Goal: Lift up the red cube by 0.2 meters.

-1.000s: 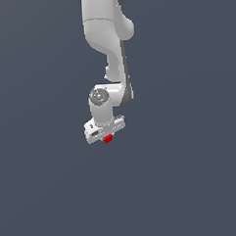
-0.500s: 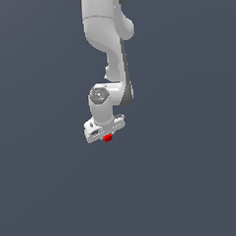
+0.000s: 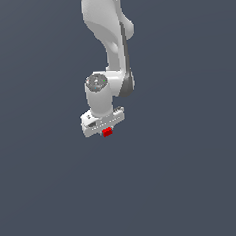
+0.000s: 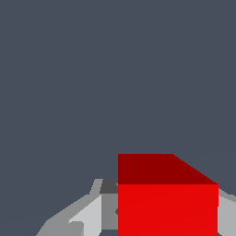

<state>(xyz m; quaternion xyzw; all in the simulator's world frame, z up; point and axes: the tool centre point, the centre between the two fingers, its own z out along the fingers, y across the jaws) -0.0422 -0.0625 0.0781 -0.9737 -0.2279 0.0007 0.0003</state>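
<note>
Red stands out against an otherwise flat slate-grey scene: the red cube (image 3: 107, 133) sits directly under the white gripper (image 3: 105, 128), tucked against the underside of the hand. In the wrist view the red cube (image 4: 167, 198) fills the near part of the picture, with a pale grey finger (image 4: 87, 216) showing on one side of it and a sliver of another on the far side. So the fingers stand on either side of the cube and seem to press on it; the pincer reads as closed on the cube, though the contact faces themselves are hidden behind the block.

No table edge, shadow or other surface shows in either view, so whether the cube hangs clear of the ground cannot be read directly. Nothing appears under it in the exterior view, and the arm reaches down from the top of that picture with its wrist bent over the load.

As a judgement, the reach and the grasp look done, and the task is in its raising stage. What is left is the upward travel to the required height, with the grip kept firm so the small block does not slip or twist between the fingers. How much of that rise is already covered cannot be told.
</note>
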